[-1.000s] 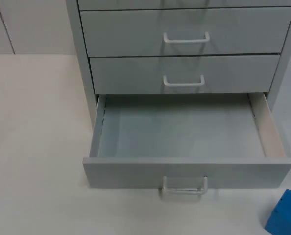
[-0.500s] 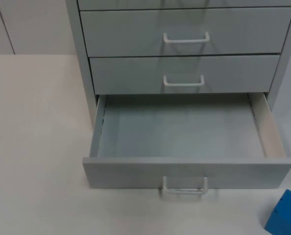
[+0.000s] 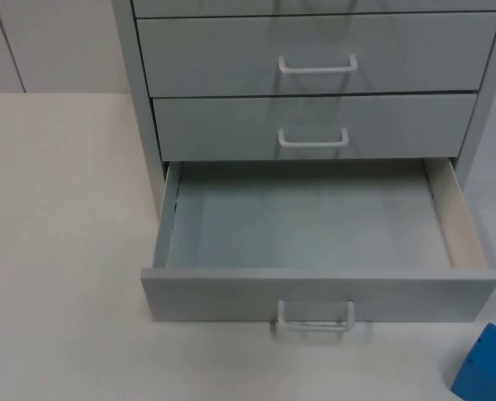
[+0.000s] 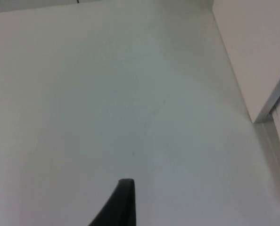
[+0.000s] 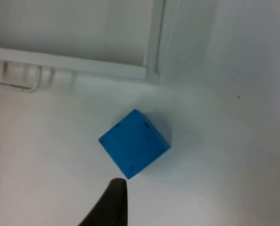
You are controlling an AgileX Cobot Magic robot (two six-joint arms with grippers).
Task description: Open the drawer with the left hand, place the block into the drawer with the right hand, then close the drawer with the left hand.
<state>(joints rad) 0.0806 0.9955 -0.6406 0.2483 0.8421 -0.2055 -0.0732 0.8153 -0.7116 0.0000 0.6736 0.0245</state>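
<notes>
- The left gripper hangs over bare white table, well to the left of the cabinet; in the left wrist view the cabinet's side wall and corner stand off to one side. One black fingertip is all that can be seen of it, so I cannot tell whether its jaws are spread or pressed together.
- The grey cabinet stands at the middle of the table. Its upper drawers are pushed in, two with a white handle in view.
- The bottom drawer is pulled out, its inside bare, and its white handle sits on the front panel.
- The blue block lies on the table, near the drawer's front right corner and not touching it. In the right wrist view the block sits with one corner turned toward the camera, the drawer front behind it.
- The right gripper hovers near the block, with one black fingertip close to its nearest corner. Whether its jaws are spread or pressed together cannot be told, and it holds nothing that can be seen.
</notes>
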